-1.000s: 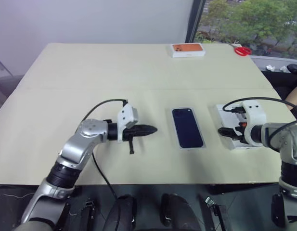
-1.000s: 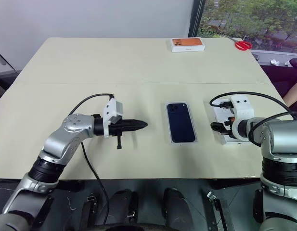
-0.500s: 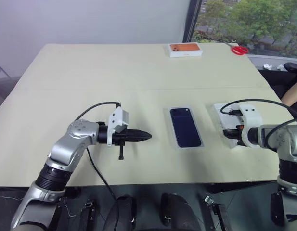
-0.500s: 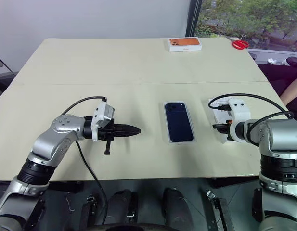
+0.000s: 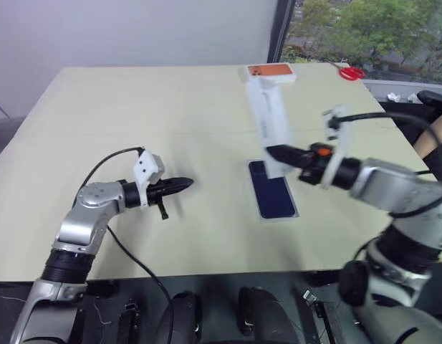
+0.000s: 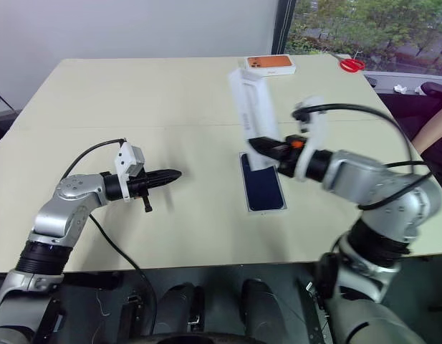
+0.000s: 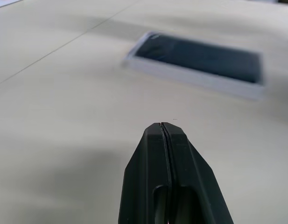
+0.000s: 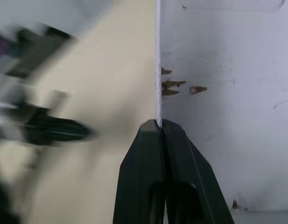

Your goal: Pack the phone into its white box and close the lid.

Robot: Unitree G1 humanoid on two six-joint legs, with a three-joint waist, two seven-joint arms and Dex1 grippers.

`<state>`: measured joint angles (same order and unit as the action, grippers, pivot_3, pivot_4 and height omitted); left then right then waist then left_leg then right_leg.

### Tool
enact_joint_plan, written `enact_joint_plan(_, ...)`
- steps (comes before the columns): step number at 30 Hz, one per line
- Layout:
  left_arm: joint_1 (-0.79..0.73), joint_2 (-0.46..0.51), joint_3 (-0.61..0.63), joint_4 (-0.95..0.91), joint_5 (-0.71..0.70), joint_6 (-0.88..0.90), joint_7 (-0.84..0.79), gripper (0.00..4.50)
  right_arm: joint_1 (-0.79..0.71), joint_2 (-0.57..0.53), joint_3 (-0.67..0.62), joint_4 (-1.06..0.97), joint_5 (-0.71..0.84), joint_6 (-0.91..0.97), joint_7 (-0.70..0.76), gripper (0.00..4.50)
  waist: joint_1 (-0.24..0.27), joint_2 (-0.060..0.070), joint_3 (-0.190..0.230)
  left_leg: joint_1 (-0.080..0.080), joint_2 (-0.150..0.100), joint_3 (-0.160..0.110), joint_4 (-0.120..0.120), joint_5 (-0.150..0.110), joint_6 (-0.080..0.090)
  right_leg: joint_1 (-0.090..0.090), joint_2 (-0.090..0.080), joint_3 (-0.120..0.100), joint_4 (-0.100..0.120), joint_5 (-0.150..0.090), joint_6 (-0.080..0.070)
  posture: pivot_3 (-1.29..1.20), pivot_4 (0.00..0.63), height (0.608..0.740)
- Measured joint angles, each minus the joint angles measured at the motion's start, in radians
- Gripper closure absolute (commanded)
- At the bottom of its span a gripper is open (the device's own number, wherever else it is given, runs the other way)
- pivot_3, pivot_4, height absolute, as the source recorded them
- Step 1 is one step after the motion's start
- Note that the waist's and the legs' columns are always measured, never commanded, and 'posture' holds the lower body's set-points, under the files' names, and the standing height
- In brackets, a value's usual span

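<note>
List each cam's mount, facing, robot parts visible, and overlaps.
Head eyes: on the head, facing forward and down over the table; both arms show, left gripper shut, right gripper shut on the lid, held up beside the phone.
Left wrist: on the left arm, looking along its shut fingers, low over the table, at the phone in the box.
Right wrist: on the right arm, looking along its fingers at the lid's edge; left gripper blurred beyond.
Shared: head and left wrist both see phone and box.
</note>
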<state>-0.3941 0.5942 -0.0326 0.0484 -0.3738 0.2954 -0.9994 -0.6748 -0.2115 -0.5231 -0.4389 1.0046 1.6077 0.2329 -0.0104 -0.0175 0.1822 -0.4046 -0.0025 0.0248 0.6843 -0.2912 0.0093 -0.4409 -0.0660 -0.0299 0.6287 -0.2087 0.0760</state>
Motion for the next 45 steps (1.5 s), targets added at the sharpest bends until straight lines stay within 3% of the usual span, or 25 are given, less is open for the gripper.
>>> enact_joint_plan(4,-0.005,-0.002,0.006,0.013,0.013,-0.008,0.003,4.50,0.041,0.130,0.015,0.066,0.303,-0.032,-0.331,4.46,0.001,0.000,0.000,-0.002,0.000,0.000,0.000,0.000,-0.001,-0.001,-0.001,0.000,0.001,0.000,0.000,0.00,0.150,0.740)
enact_joint_plan(7,-0.006,-0.007,0.008,0.014,0.016,-0.009,0.008,4.50,0.181,0.056,0.180,0.135,0.678,-0.228,-0.694,4.46,-0.002,0.000,0.000,-0.002,-0.003,0.002,0.000,0.000,-0.001,-0.002,-0.007,0.000,0.000,0.000,0.000,0.00,0.150,0.740)
enact_joint_plan(9,-0.006,-0.012,0.008,0.013,0.017,-0.009,0.011,4.50,0.236,0.022,0.266,0.140,0.849,-0.388,-0.868,4.46,-0.006,0.000,0.000,-0.002,-0.004,0.004,0.000,0.000,-0.001,-0.002,-0.007,0.001,-0.001,0.000,0.000,0.00,0.150,0.740)
enact_joint_plan(15,-0.016,-0.061,-0.027,0.002,0.025,-0.006,0.017,4.50,0.334,0.031,0.382,0.100,0.946,-0.613,-1.064,4.46,-0.002,0.000,0.000,-0.002,-0.001,0.002,0.000,0.000,0.000,-0.002,-0.001,0.002,0.000,0.000,0.001,0.00,0.150,0.740)
enact_joint_plan(18,-0.034,-0.088,-0.059,-0.004,0.032,-0.004,0.016,4.50,0.344,0.040,0.398,0.079,0.955,-0.660,-1.107,4.46,0.000,-0.001,0.000,-0.002,-0.001,0.002,0.001,0.000,0.000,-0.001,-0.001,0.002,0.000,0.000,0.000,0.00,0.150,0.740)
enact_joint_plan(20,-0.050,-0.100,-0.073,-0.007,0.039,-0.004,0.016,4.50,0.351,0.040,0.402,0.069,0.961,-0.677,-1.122,3.90,0.000,-0.001,0.000,-0.002,-0.001,0.002,0.001,0.000,0.000,-0.001,-0.001,0.002,0.000,0.000,0.000,0.00,0.150,0.740)
enact_joint_plan(22,-0.062,-0.115,-0.086,-0.006,0.043,-0.002,0.016,4.50,0.362,0.037,0.401,0.068,0.960,-0.694,-1.144,3.09,0.000,-0.001,0.000,-0.002,-0.001,0.002,0.000,0.000,0.000,-0.001,-0.001,0.002,0.000,0.000,0.000,0.00,0.150,0.740)
enact_joint_plan(28,-0.122,-0.220,-0.163,0.021,0.082,-0.001,0.040,4.50,0.320,-0.051,0.372,0.073,0.958,-0.698,-1.118,0.06,-0.002,0.000,0.000,-0.002,-0.001,0.003,0.001,0.000,0.000,-0.002,0.000,0.002,0.000,0.000,0.000,0.00,0.150,0.740)
enact_joint_plan(34,-0.132,-0.256,-0.172,0.032,0.096,-0.001,0.056,4.50,0.241,-0.253,0.321,0.114,0.956,-0.673,-1.006,0.06,-0.002,0.000,0.000,-0.001,0.001,0.002,0.000,0.000,0.001,-0.002,0.002,0.003,0.000,0.000,0.000,0.00,0.150,0.740)
enact_joint_plan(39,-0.163,-0.310,-0.189,0.038,0.104,0.002,0.070,4.50,0.211,-0.508,0.309,0.182,0.930,-0.637,-0.906,0.06,0.010,-0.001,0.000,-0.002,0.000,0.003,0.001,0.000,0.001,-0.001,0.001,0.002,-0.003,0.000,0.000,0.00,0.150,0.740)
enact_joint_plan(45,-0.173,-0.370,-0.242,0.038,0.118,0.022,0.077,4.50,0.212,-0.626,0.326,0.209,0.776,-0.594,-0.753,0.06,0.016,-0.001,0.000,-0.002,0.000,0.003,0.001,-0.001,0.002,-0.001,0.001,0.003,-0.002,0.000,0.000,0.00,0.150,0.740)
